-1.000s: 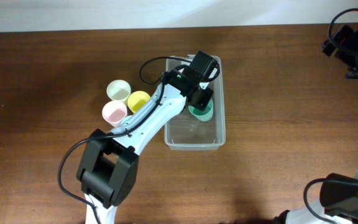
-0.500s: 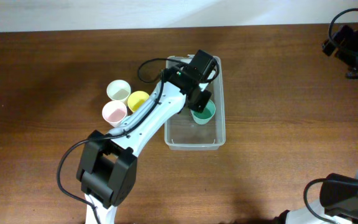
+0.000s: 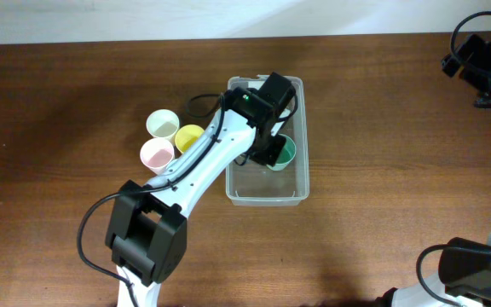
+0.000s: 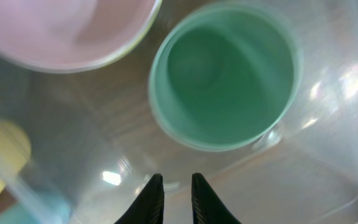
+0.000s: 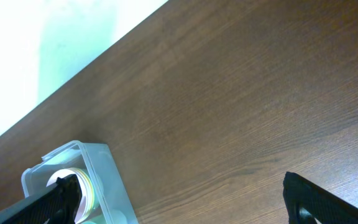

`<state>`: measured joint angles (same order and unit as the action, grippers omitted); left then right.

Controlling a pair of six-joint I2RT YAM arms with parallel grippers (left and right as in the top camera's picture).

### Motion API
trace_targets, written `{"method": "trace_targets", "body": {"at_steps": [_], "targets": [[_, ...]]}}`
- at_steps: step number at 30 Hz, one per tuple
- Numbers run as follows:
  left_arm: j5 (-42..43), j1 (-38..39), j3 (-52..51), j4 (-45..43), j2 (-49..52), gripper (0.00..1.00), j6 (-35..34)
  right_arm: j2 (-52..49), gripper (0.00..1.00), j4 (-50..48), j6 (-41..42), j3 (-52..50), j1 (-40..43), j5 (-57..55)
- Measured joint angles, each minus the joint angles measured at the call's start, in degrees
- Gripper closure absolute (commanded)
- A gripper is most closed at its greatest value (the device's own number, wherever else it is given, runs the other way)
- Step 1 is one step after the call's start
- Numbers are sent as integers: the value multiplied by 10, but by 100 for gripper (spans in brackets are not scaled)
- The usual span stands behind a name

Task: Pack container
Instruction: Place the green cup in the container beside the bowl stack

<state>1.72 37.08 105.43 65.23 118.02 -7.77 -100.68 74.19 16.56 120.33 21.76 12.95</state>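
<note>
The clear container (image 3: 301, 183) stands at the table's middle. A green cup (image 3: 285, 153) stands upright inside it, seen from above in the left wrist view (image 4: 225, 74). A pink bowl (image 4: 67, 31) sits beside the cup inside the bin. My left gripper (image 3: 269, 147) is over the bin, just beside the green cup; its fingers (image 4: 174, 193) are close together with nothing between them. My right gripper (image 3: 482, 64) is raised at the far right, open and empty (image 5: 185, 208). The right wrist view shows the container's end (image 5: 101, 180) from afar.
Four small cups stand left of the bin: cream (image 3: 163, 124), yellow (image 3: 189, 136), pink and blue. The left arm's cable loops over the bin's far left corner (image 3: 199, 102). Bare brown wood lies all around.
My left gripper has drawn back from the green cup towards the bin's near end. The cup now stands free and shows more fully. The right arm has not moved.
</note>
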Motion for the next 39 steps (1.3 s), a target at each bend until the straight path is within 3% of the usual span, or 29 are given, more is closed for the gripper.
{"method": "trace_targets", "body": {"at_steps": [14, 34, 39], "targets": [[18, 78, 0, -17, 58, 79, -2, 0, 1, 0, 0, 0, 0, 0], [-69, 55, 0, -65, 82, 78, 1, 0, 1, 0, -1, 0, 0, 0], [-62, 56, 0, -46, 82, 85, 0, 0, 1, 0, 0, 0, 0, 0]]}}
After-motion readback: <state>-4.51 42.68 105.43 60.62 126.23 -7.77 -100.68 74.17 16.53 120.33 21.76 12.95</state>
